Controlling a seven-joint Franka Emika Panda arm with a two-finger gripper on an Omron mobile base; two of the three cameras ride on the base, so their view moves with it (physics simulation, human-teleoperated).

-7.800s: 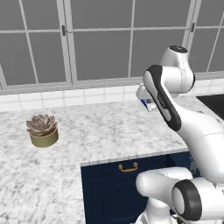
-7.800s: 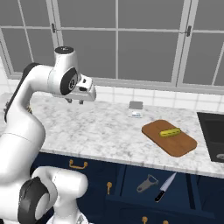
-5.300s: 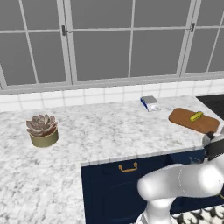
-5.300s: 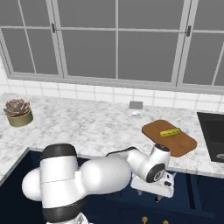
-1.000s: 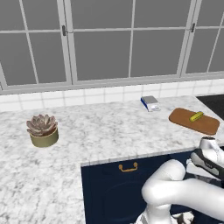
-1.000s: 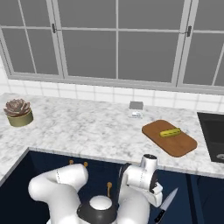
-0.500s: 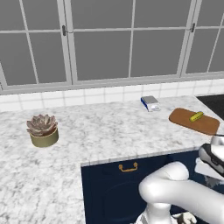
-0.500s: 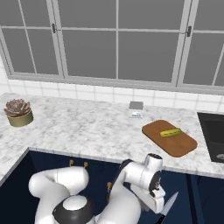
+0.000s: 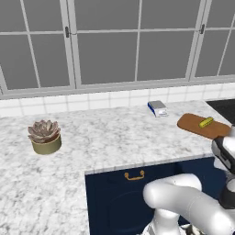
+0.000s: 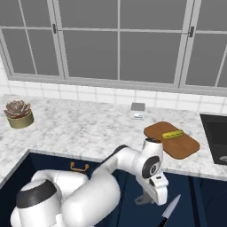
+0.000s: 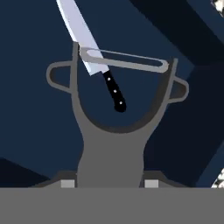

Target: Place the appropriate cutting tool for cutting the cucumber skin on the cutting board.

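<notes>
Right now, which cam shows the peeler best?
Hand view: the grey peeler sits large and centred, blade bar and Y-frame clear, with the knife behind it. The right base view shows a small grey part of it beneath the arm.

- Both base views are evenly and softly lit, rendered without harsh glare.
- The marble counter (image 9: 114, 133) is bright; the cabinet fronts (image 10: 48, 166) in the lower frame are dark navy.
- Shadows are faint.
- The hand view is dim, with slightly soft edges.
</notes>
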